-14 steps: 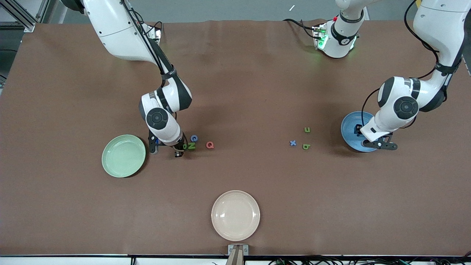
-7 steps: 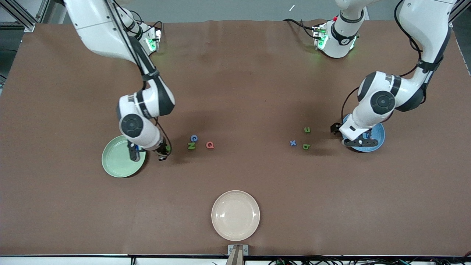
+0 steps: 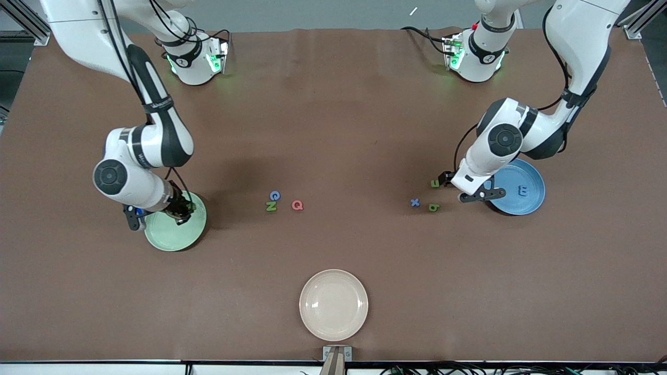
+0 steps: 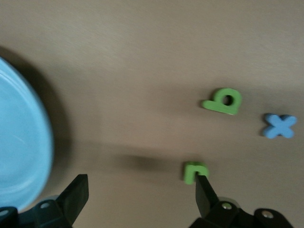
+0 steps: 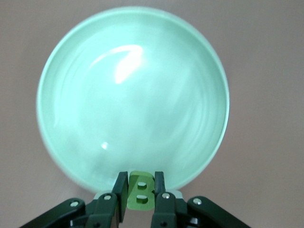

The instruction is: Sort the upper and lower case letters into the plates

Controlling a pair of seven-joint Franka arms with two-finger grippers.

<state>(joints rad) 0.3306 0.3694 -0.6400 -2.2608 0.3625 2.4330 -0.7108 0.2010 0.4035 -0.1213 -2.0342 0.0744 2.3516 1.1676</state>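
The right tool (image 5: 140,194) pinches a green B (image 5: 140,191) over the mint green plate (image 3: 169,237) — next it should let go. The left tool (image 4: 142,194), wide open and empty, hangs beside the sky blue plate (image 3: 526,205) — near a green letter (image 4: 194,171).

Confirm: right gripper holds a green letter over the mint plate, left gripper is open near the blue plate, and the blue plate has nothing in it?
Not quite. The blue plate already has a blue letter in it, as the front view shows. The rest holds: the right gripper grips a green letter over the mint plate, and the left gripper is open near the blue plate.
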